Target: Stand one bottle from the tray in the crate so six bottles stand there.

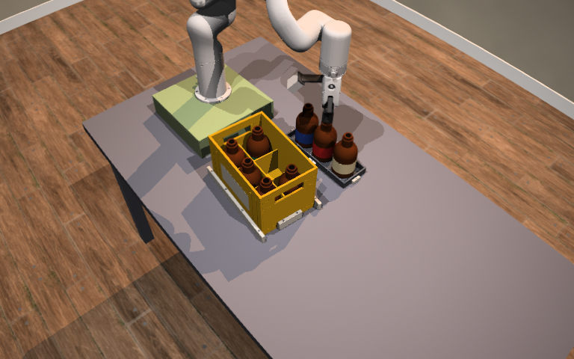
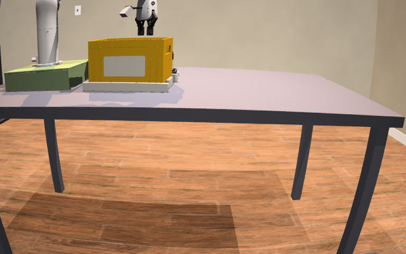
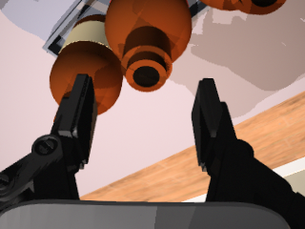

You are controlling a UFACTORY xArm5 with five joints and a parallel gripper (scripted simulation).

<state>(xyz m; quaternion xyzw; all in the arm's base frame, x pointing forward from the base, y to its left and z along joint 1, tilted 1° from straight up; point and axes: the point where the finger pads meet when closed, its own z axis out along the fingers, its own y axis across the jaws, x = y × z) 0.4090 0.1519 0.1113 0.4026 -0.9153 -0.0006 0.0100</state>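
Observation:
A yellow crate point(image 1: 288, 203) point(image 2: 131, 47) with six cells holds five brown bottles; the middle cell on the tray side point(image 1: 274, 162) is empty. Beside it a dark tray point(image 1: 353, 176) point(image 3: 72, 21) carries three upright brown bottles: blue label point(image 1: 305, 126), red label point(image 1: 324, 140) point(image 3: 149, 19), cream label point(image 1: 344, 155) point(image 3: 83, 71). My gripper point(image 1: 327, 111) point(image 2: 145, 29) point(image 3: 145, 94) is open and empty. It hangs just above the neck of the red-label bottle, with the fingers to either side of it and not touching.
The crate sits in white guide rails point(image 1: 237, 203) point(image 2: 125, 87) on the grey table point(image 1: 402, 253) point(image 2: 254, 89). The arm's green base block point(image 1: 186, 110) point(image 2: 38, 74) stands behind the crate. In the side view the crate hides the tray and its bottles.

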